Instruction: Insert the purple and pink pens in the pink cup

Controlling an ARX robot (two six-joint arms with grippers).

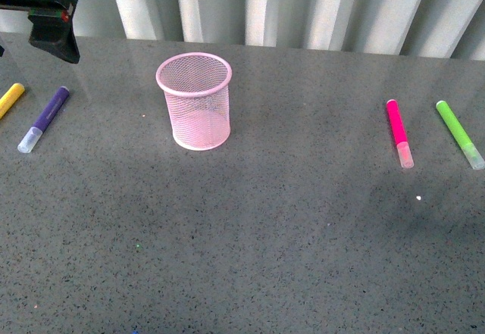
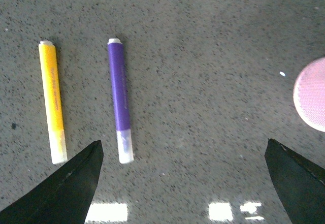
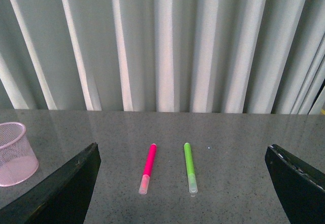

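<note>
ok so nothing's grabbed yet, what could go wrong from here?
1. The purple pen lies right beside the yellow pen; the wide-open left gripper could catch both.
2. The pink pen has the green pen alongside, so a wrong pick is possible there too.
3. The cup stands free and looks light; a pen hitting its rim might tip it.
</note>
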